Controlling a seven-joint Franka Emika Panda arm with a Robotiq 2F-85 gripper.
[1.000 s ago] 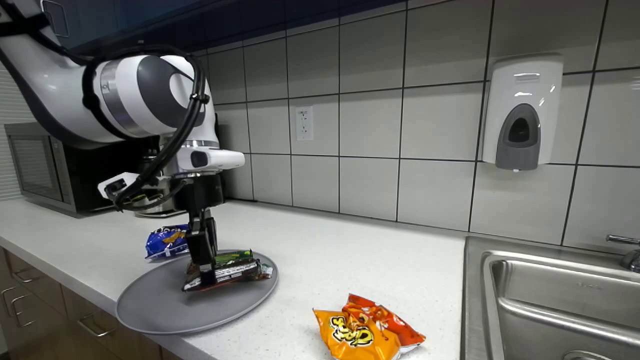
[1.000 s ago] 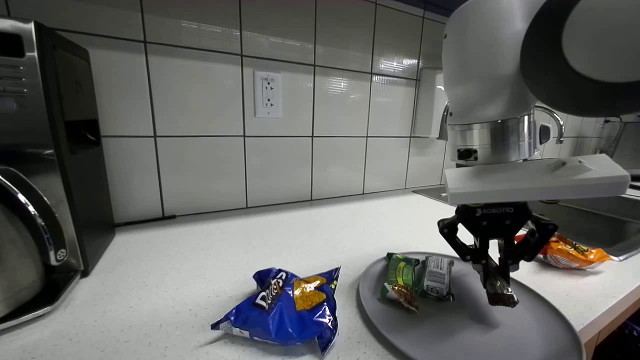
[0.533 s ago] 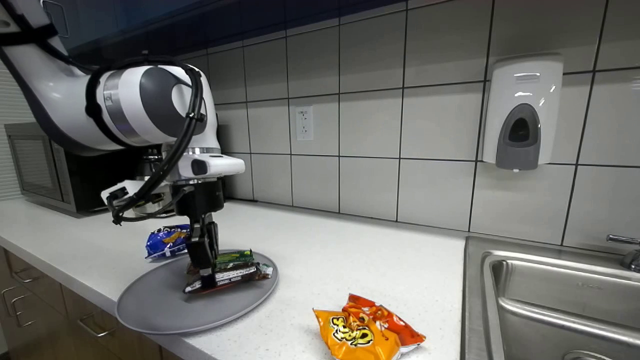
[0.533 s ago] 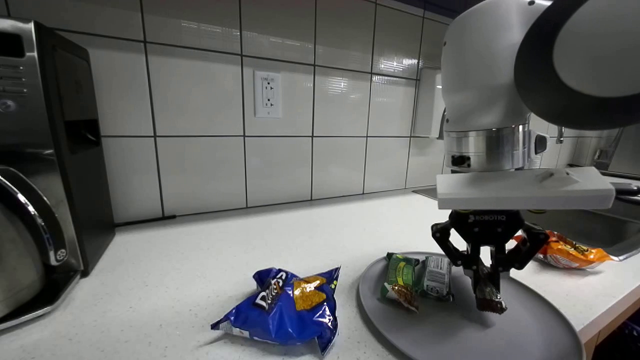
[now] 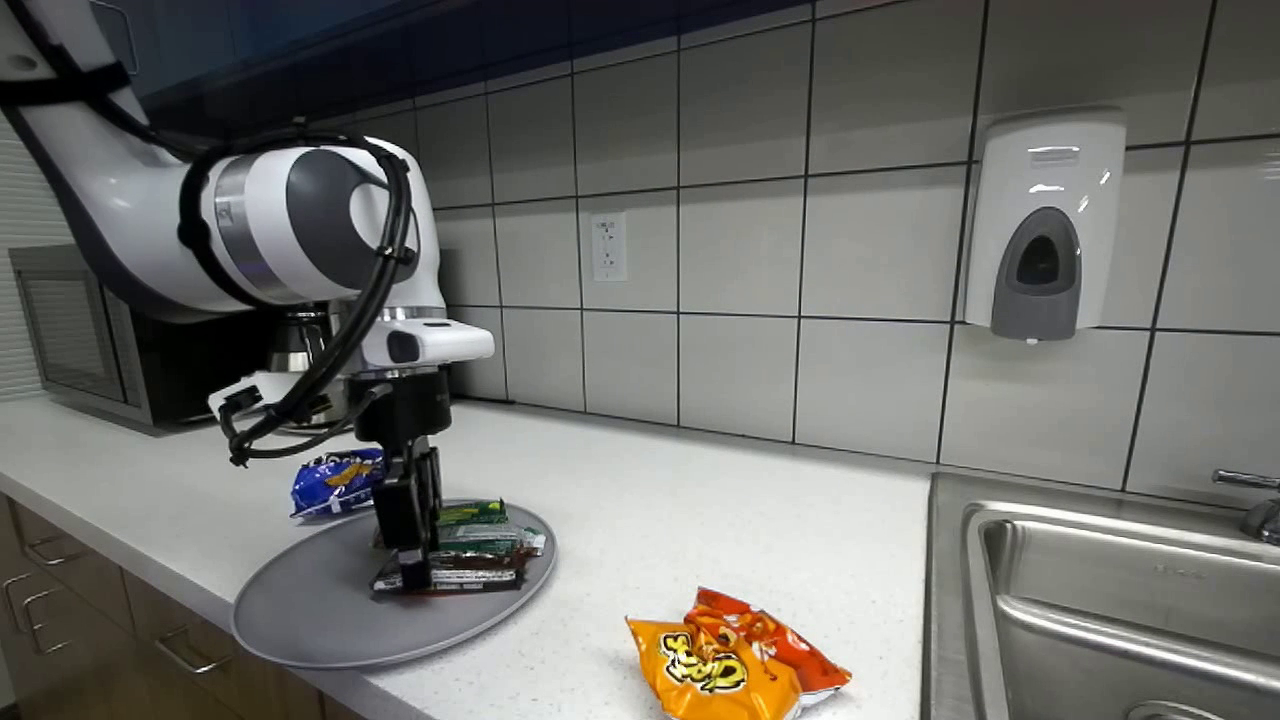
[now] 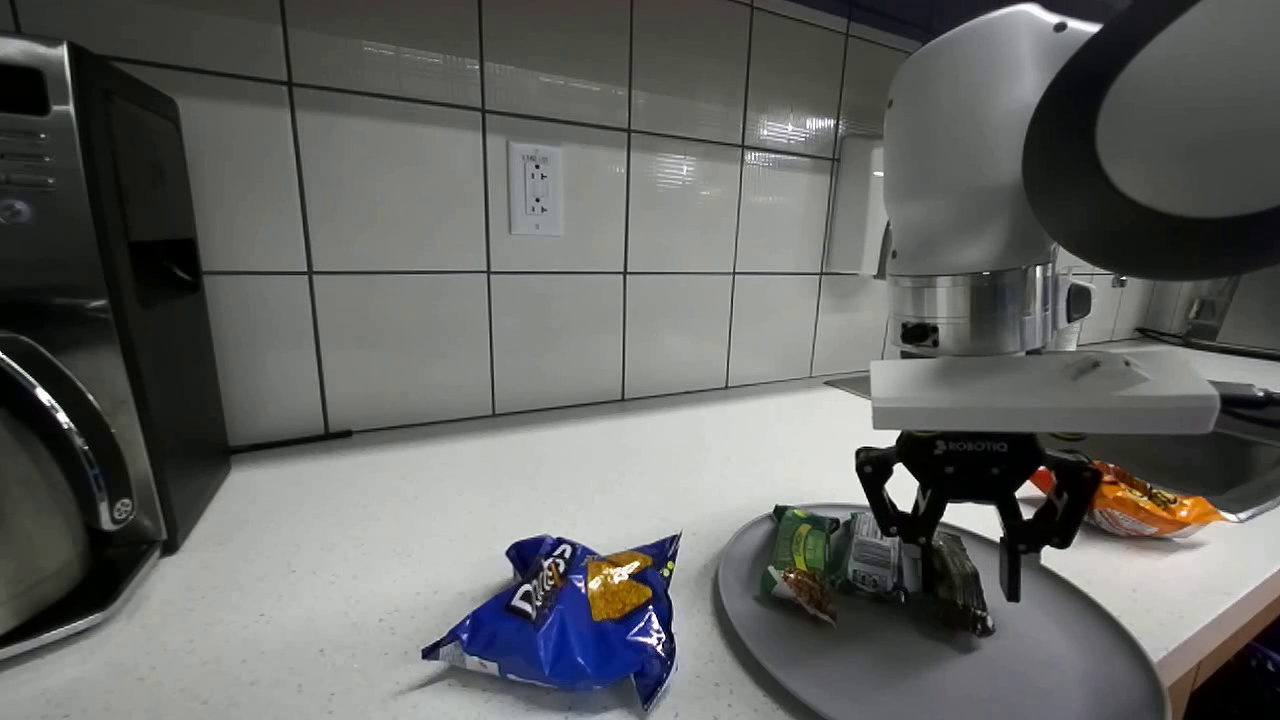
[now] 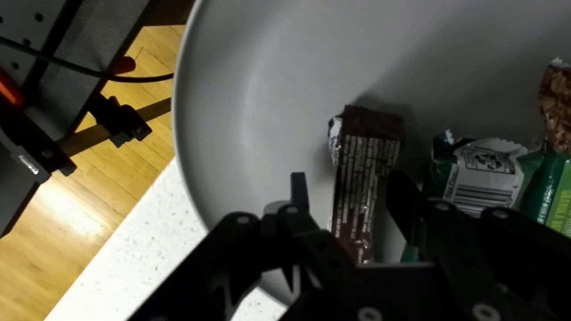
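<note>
My gripper point(image 6: 968, 595) is open low over the grey plate point(image 6: 1060, 665), also seen in the wrist view point(image 7: 267, 102). A brown-wrapped bar point(image 7: 363, 178) lies between the spread fingers, with a gap to the left finger in the wrist view; whether the right finger touches it I cannot tell. In an exterior view the bar point(image 5: 485, 577) rests on the plate, partly behind the gripper point(image 5: 420, 575). A green-and-white wrapped bar point(image 6: 873, 553) lies beside it on the plate, close to one finger. A green bar with a brown end point(image 6: 803, 545) lies beyond that one.
A blue chip bag point(image 6: 590, 610) lies on the counter beside the plate. An orange chip bag point(image 5: 730, 660) lies between plate and sink point(image 5: 1100, 620). A dark metal appliance point(image 6: 90, 300) stands at the back. The plate sits by the counter's front edge.
My gripper has come down with the brown bar and drawn slightly toward the other bars. The fingers have opened and let go of the bar, which now lies on the plate.
</note>
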